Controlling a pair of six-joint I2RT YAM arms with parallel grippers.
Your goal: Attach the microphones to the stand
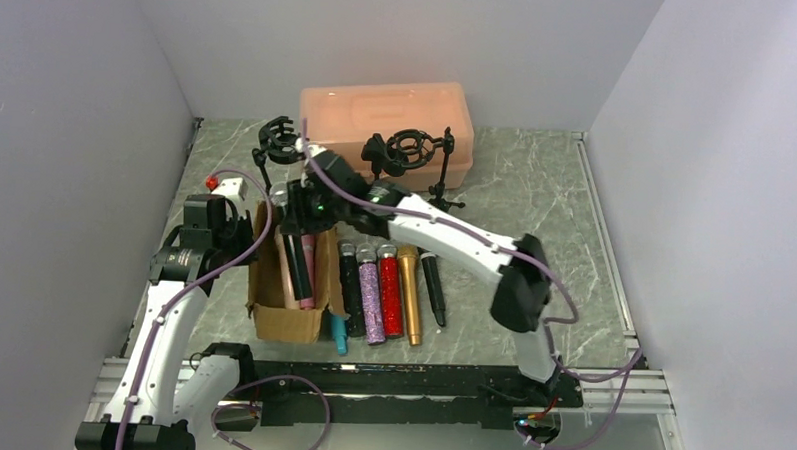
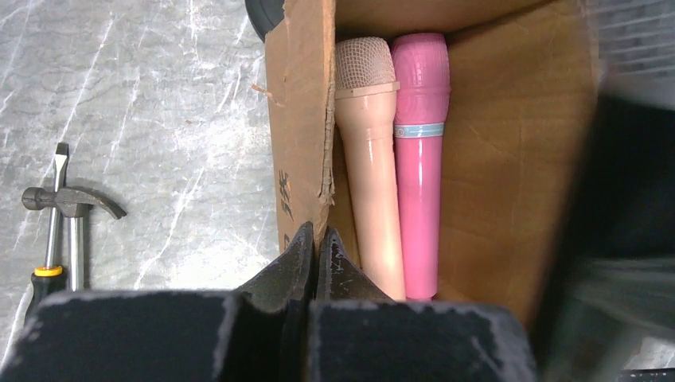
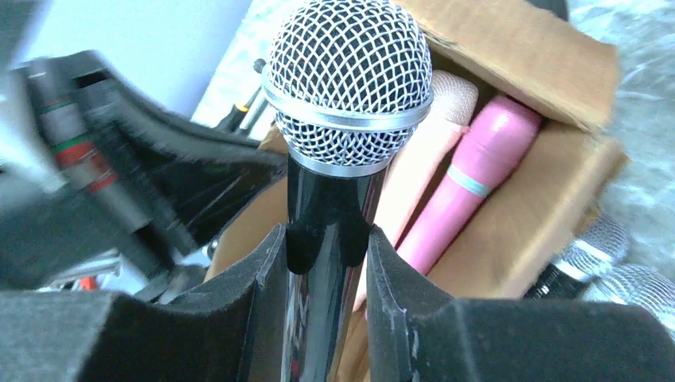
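Nearest, pinched tight by the left gripper [image 2: 317, 243]: the cardboard box [image 2: 298, 119] wall, black print there too broken to read. Inside, side by side: one peach microphone [image 2: 370, 159], one pink microphone [image 2: 419, 159]. Held below its mesh head by the right gripper [image 3: 326, 239], jaws narrow around it, over the box: one black microphone [image 3: 348, 79]. Left of the box: one hammer [image 2: 73, 203], one screwdriver [image 2: 52, 239]. Right of it, on the table [image 1: 536, 190]: a row of six microphones [image 1: 389, 290]. Farthest back: two stands [image 1: 412, 150], one pink bin [image 1: 387, 110].

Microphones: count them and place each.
9: black in right jaws at cardboard box; peach, pink inside; teal, thick black, purple, red, gold, slim black beside it. More may hide.
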